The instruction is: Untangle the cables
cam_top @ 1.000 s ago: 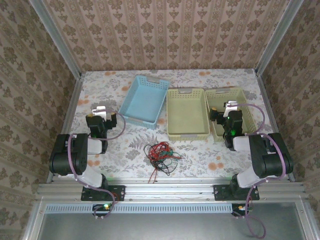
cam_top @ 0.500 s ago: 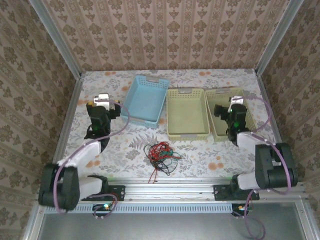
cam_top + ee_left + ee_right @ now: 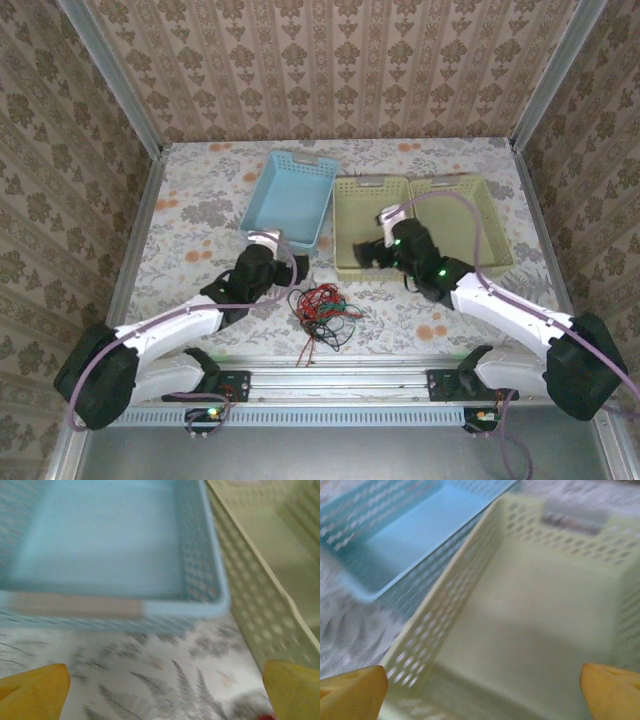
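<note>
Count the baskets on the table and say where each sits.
3. The blue basket is back left, angled; the middle yellow basket sits right of it; the right yellow basket lies alongside. None seems hidden.

Robot lab test cell, not a lived-in room. A small table (image 3: 200,215) with a flowered top is boxed in on three sides by brown patterned wallpaper (image 3: 330,70), home-style, set in bare aluminium posts (image 3: 112,72). Two black-and-white robot arms, the left arm (image 3: 175,325) and the right arm (image 3: 500,308), are bolted to a metal rail (image 3: 340,378) at the near edge. On the table: a blue basket (image 3: 290,200), two pale yellow baskets (image 3: 372,235), and a tangle of thin cables (image 3: 322,308).
</note>
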`<act>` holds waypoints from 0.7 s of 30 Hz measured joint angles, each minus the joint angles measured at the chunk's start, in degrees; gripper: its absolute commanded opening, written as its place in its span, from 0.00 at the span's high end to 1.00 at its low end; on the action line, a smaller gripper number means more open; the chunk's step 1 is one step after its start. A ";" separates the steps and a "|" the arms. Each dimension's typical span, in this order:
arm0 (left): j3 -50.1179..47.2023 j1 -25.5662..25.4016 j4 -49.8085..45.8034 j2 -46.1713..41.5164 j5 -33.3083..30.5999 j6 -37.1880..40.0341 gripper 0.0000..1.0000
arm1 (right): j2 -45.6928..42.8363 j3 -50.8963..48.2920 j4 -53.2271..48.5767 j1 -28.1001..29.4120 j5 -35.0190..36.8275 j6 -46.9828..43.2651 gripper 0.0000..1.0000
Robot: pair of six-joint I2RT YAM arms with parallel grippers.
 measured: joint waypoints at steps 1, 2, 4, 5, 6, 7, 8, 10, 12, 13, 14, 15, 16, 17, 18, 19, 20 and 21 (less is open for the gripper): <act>0.68 -0.79 -0.81 0.66 1.68 -0.31 0.00 | -0.09 -0.42 -0.70 1.07 0.00 0.68 0.00; 1.51 -1.62 -1.62 1.11 3.69 -0.39 0.00 | -0.44 -1.07 -0.87 1.53 0.04 1.53 0.00; 3.26 -2.89 -3.43 1.22 6.58 -0.37 0.00 | -1.84 -2.58 -2.12 1.62 0.31 3.17 0.00; 4.50 -3.54 -4.76 1.20 7.74 -0.24 0.00 | -2.73 -3.13 -3.10 1.73 0.48 3.80 0.00; 5.53 -4.09 -5.75 1.14 8.48 0.02 0.00 | -3.67 -3.41 -4.46 1.90 0.74 4.28 0.00; 6.91 -4.76 -7.41 0.98 9.25 0.66 0.00 | -4.76 -3.52 -6.03 2.23 1.29 4.46 0.00; 8.26 -5.51 -9.44 0.76 9.60 1.38 0.00 | -5.84 -3.52 -7.50 2.80 1.97 4.44 0.00; 10.27 -6.51 -12.83 0.37 9.88 2.75 0.00 | -8.26 -3.50 -11.02 3.98 3.32 4.48 0.00; 11.52 -7.17 -16.00 -0.02 10.16 3.87 0.00 | -9.99 -3.17 -15.28 4.50 4.22 5.18 0.00; 11.85 -7.30 -17.66 -0.11 10.49 4.44 0.00 | -10.54 -2.78 -17.92 4.59 4.50 5.81 0.00; 11.91 -7.50 -18.95 -0.11 10.64 4.85 0.00 | -10.69 -2.27 -20.46 4.59 4.55 6.32 0.00; 11.91 -7.56 -20.11 -0.11 10.80 5.16 0.00 | -10.67 -1.81 -22.47 4.59 4.52 6.84 0.00; 11.91 -7.72 -21.64 -0.09 11.13 5.51 0.00 | -10.36 -1.22 -25.07 4.59 4.11 7.34 0.00; 11.91 -7.91 -22.69 0.00 11.50 5.66 0.00 | -9.77 -0.61 -27.47 4.59 3.32 7.72 0.00; 11.91 -8.09 -23.41 0.22 12.04 5.77 0.00 | -9.05 -0.15 -29.16 4.59 2.71 7.98 0.00; 11.93 -8.31 -24.15 0.61 12.59 5.90 0.00 | -7.89 0.28 -30.91 4.59 1.44 8.44 0.00; 12.02 -8.59 -24.90 1.27 13.20 5.95 0.00 | -6.51 0.46 -32.17 4.59 0.11 8.79 0.00; 12.15 -8.79 -25.35 2.03 13.62 5.95 0.00 | -5.44 0.46 -32.98 4.59 -1.03 9.01 0.00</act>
